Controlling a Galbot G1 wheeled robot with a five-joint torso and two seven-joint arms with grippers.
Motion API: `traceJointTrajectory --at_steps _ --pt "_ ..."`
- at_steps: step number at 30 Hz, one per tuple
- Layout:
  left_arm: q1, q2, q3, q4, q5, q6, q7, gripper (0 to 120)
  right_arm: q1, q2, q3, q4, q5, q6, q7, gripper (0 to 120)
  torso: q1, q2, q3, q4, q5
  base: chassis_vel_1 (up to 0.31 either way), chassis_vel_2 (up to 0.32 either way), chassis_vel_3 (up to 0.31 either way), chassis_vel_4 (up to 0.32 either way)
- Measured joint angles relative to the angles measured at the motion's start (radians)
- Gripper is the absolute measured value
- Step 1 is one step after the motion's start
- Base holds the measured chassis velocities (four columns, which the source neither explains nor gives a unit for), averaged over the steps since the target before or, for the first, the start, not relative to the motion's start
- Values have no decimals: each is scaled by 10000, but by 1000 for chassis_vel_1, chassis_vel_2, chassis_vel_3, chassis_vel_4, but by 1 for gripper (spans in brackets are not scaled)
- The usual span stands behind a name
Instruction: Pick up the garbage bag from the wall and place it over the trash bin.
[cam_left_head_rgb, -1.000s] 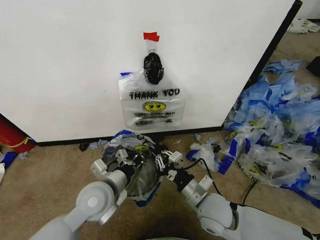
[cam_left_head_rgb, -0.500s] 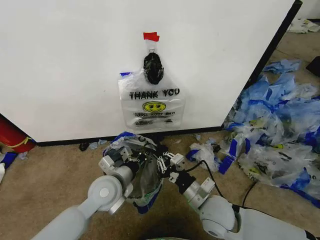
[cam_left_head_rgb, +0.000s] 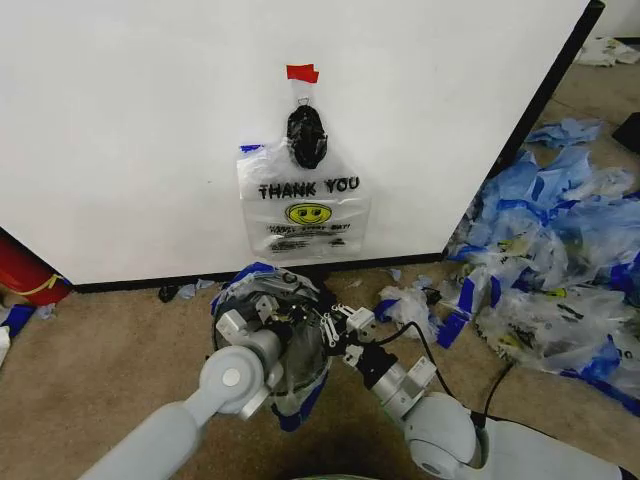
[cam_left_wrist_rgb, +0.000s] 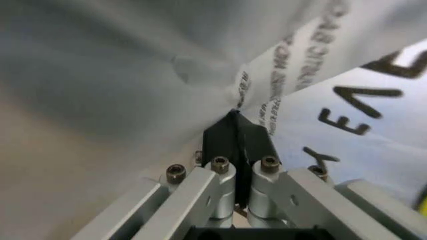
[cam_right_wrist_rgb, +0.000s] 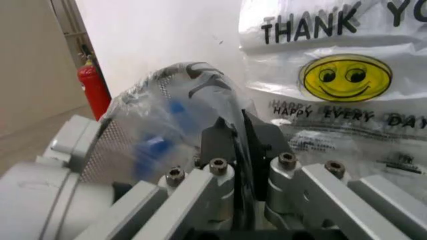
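The wall (cam_left_head_rgb: 150, 130) stands before me, a broad white panel with a black strip along its foot and a scrap of red tape (cam_left_head_rgb: 302, 72) high up. Off to my right, a heap of blue-and-clear bags (cam_left_head_rgb: 555, 270) sprawls across the brown floor.

On the wall under the tape hangs a glossy black bundle (cam_left_head_rgb: 306, 136), and below it a clear bag printed "THANK YOU" (cam_left_head_rgb: 303, 205) with a yellow smiley, flat against the panel.

Just below that, the trash bin (cam_left_head_rgb: 300, 355) sits on the floor, close to the wall's foot. The garbage bag (cam_left_head_rgb: 262, 285) I hold is draped over its top, clear film with blue showing at the edges.

My left gripper (cam_left_wrist_rgb: 238, 125) has its fingers pressed together on a fold of that film. My right gripper (cam_right_wrist_rgb: 235, 135) is likewise pinched on the plastic, at the bin's near-right rim.
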Motion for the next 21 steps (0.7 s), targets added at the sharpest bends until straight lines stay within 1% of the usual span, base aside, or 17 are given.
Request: traceJointTrajectory --at_steps 11,21 --pt "-475 -509 565 612 194 -150 -58 0 -380 -44 299 -5 -91 81 -104 0 0 0 0 -1 -1 0 0 0 0" --pt "-671 -637 728 718 199 -179 -202 0 -490 -50 436 -50 -126 93 -123 0 0 0 0 0 0 0 0 0 0"
